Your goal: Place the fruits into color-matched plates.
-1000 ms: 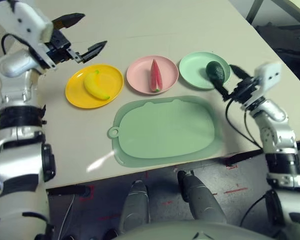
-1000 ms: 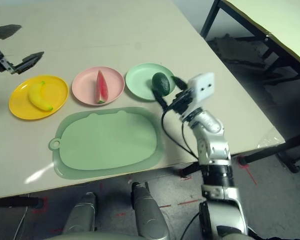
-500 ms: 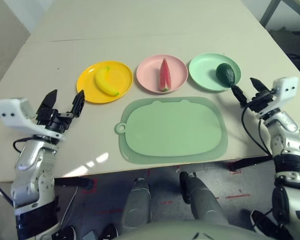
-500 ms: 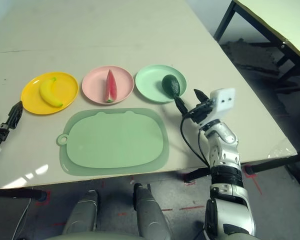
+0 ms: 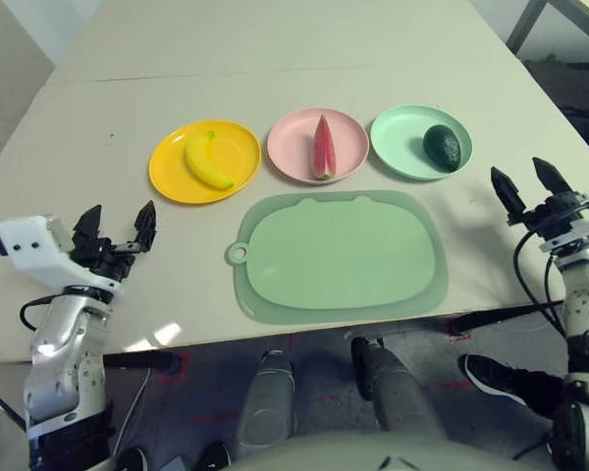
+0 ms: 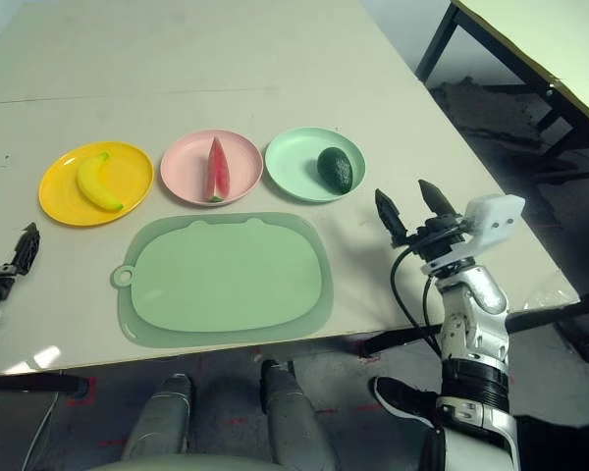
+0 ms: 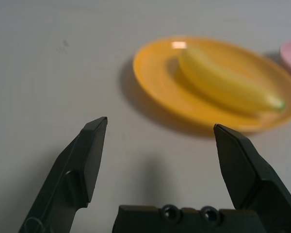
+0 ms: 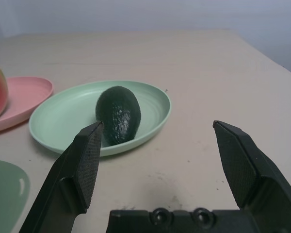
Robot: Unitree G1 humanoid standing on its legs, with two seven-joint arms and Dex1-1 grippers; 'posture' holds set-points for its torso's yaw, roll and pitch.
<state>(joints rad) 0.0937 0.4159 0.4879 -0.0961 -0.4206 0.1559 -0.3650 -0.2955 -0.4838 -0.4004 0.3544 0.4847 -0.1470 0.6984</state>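
You are working in what is looking like a robotics lab: red tape marks are dotting the grey floor point(image 5: 314, 392), and a second black-framed table point(image 6: 560, 59) is standing beside your main table point(image 5: 275, 88).

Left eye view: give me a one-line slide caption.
Fruit sorted by color: banana on yellow plate, watermelon wedge on pink, avocado on mint green, both grippers open and empty.

Silver forearms point(image 6: 471, 314) with black bands, white wrist brackets point(image 6: 493, 221), black cables point(image 6: 404, 304).
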